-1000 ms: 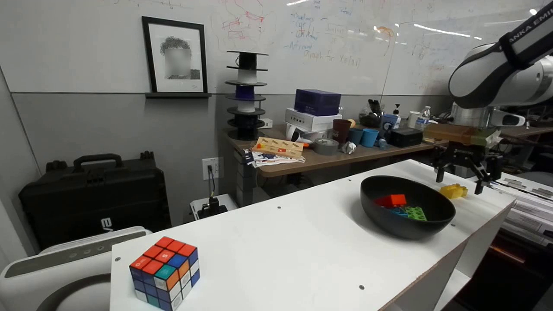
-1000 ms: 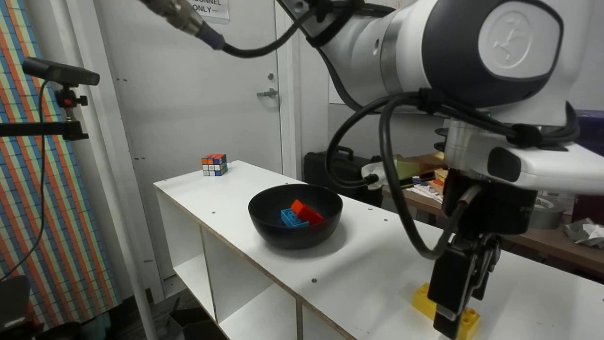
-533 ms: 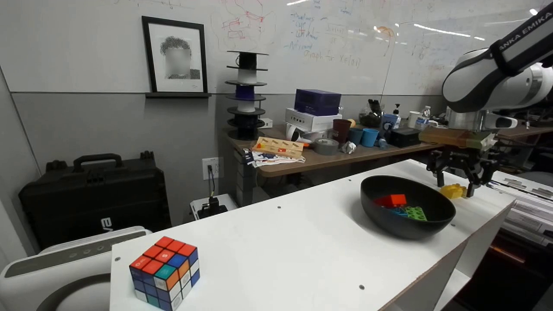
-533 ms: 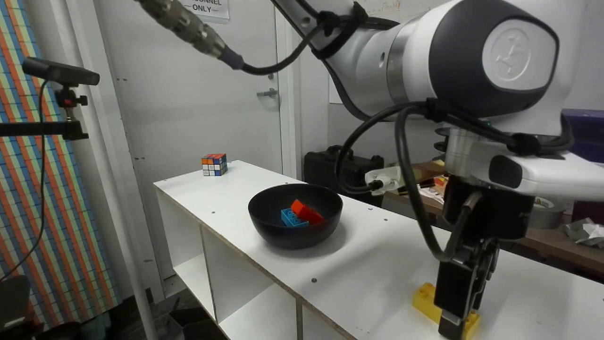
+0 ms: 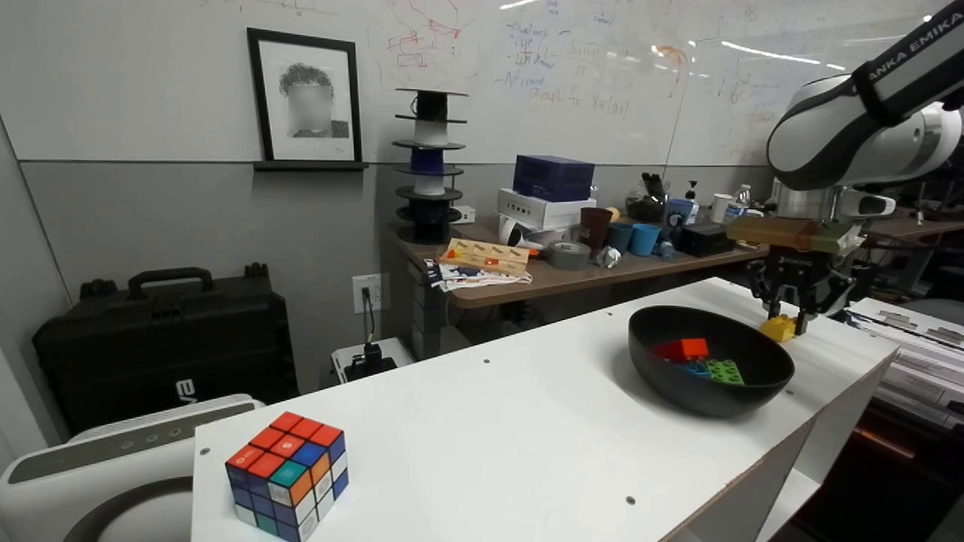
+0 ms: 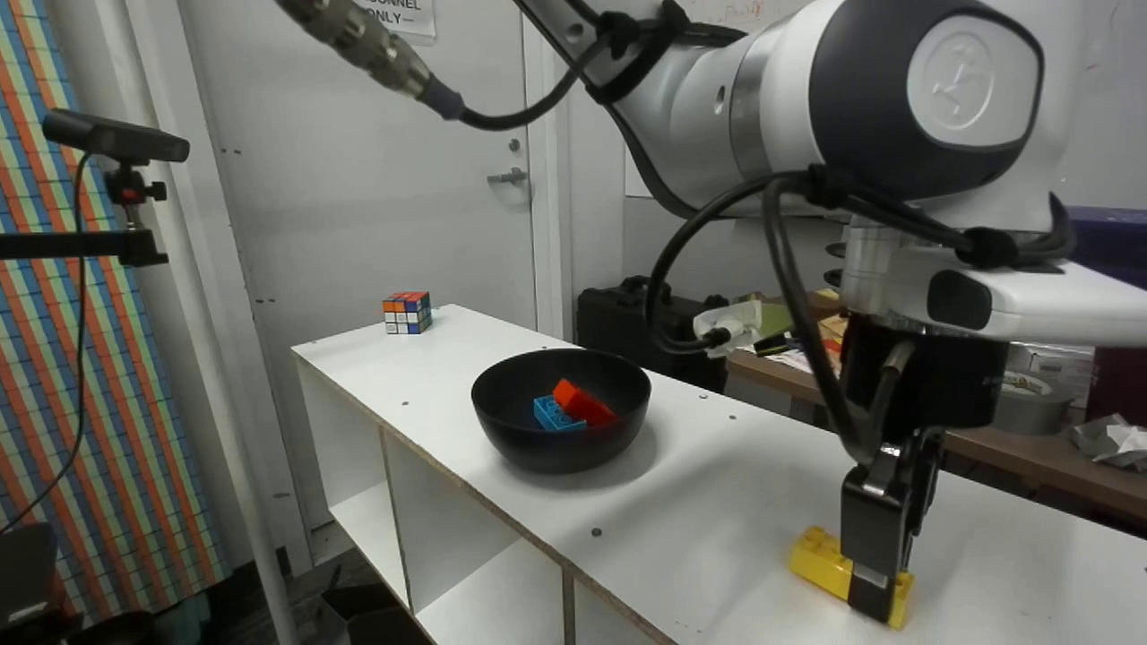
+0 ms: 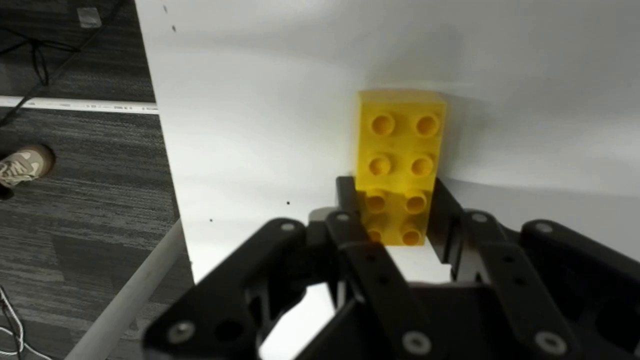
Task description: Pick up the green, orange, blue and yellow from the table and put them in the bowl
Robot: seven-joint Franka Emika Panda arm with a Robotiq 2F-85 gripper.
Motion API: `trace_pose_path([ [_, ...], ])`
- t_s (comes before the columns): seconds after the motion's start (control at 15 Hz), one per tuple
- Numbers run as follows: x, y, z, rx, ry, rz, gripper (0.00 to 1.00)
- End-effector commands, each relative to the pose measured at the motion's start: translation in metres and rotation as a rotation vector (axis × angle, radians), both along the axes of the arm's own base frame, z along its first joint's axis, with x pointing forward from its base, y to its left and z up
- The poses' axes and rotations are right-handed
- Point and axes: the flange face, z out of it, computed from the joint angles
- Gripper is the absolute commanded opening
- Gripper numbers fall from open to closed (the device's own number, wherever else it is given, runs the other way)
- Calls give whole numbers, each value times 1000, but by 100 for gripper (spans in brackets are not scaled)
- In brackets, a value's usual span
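In an exterior view, a black bowl is standing toward the far right of the white table. Inside it, a red-orange block is lying on the left, a green block is lying to the right, and a blue block is showing in part, low between them. The gripper is reaching down just past the bowl, its fingers flanking a yellow block. A puzzle cube is sitting at the near left, well apart from the bowl.

In an exterior view, a grey door is standing at the far side. The puzzle cube is sitting at the far left end of the table, the bowl is standing nearer, and the gripper is holding the yellow block low at the near right, apart from the bowl. In the bowl, the red-orange block is tilting just beside the blue block.

In the wrist view, the two fingers are gripping the yellow block by its long sides, toward its near end. Its studs are facing up, and its far end is jutting beyond the fingertips. Whether its underside is touching the table is not showing clearly. At the left, past the table's edge, a shoe is resting on the dark floor.
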Motion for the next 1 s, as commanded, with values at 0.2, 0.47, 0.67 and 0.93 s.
trace_pose_path([
  [0.2, -12, 40, 50, -25, -121, 32, 16],
  [0.47, -30, 91, 94, -40, -281, 166, 16],
  [0.67, -58, 128, 118, -44, -342, 282, 16],
  [0.93, -104, 166, 116, 10, -272, 414, 16],
])
